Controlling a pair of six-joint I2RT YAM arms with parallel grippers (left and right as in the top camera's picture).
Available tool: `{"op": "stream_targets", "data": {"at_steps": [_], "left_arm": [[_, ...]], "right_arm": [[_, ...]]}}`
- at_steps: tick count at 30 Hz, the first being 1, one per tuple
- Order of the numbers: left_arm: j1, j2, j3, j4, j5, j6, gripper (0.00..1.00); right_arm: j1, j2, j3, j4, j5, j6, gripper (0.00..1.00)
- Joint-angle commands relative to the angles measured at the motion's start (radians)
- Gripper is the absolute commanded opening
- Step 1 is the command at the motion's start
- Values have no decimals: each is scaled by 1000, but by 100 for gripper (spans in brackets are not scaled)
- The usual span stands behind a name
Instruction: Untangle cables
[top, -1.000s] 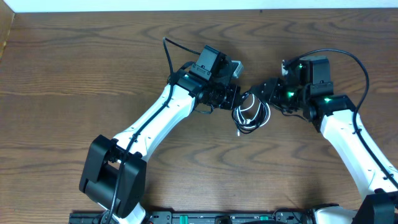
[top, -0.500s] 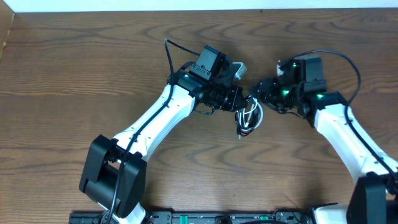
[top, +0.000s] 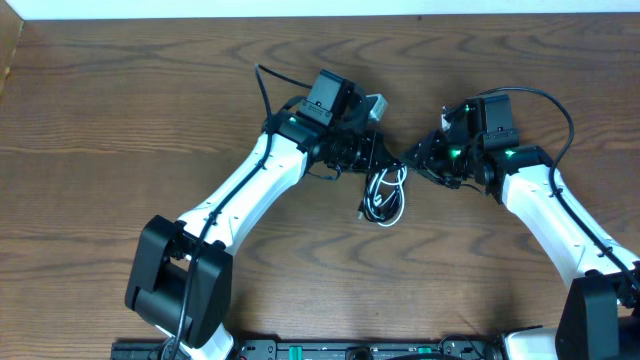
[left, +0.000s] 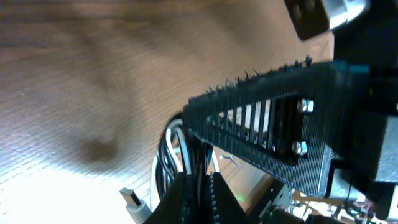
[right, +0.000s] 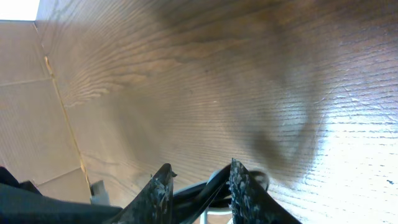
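Thin black and white cords (top: 385, 196) form 1 tangled coil, unseparated; left gripper (left: 198, 196) clamps them, right gripper (right: 199, 186) half-open astride a black strand.

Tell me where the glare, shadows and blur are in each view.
Overhead: even light and sharp, with the cables clear against the table. Left wrist: the wood at lower left is washed out by glare, with a soft dark shadow above it. Right wrist: glare at lower right, a dark shadow patch just left of it.

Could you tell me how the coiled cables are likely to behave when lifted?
Probably floppy: the cables are thin and form loose loops. Likely light, being so slender. The black and white loops interlace, so they may snag.
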Motion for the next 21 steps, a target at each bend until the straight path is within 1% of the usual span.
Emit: {"op": "stream_targets", "data": {"at_steps": [1, 4, 6, 9, 11, 18, 21], "left_arm": [[16, 4, 8, 22, 10, -34, 8], [16, 4, 8, 22, 10, -34, 7], [20, 4, 8, 29, -1, -54, 7], [20, 4, 8, 34, -53, -109, 8], [20, 4, 8, 48, -55, -126, 8], [20, 4, 8, 80, -55, -191, 7], [20, 4, 8, 78, -53, -191, 7]], "right_arm": [[5, 8, 6, -8, -30, -12, 27], [-2, 8, 6, -3, -43, -13, 33], [-19, 8, 6, 26, -110, -23, 36], [-35, 8, 6, 51, -164, -23, 37], [-37, 8, 6, 54, -167, -22, 37], [-18, 24, 6, 49, -114, -3, 37], [-14, 55, 5, 56, -98, 9, 36]]}}
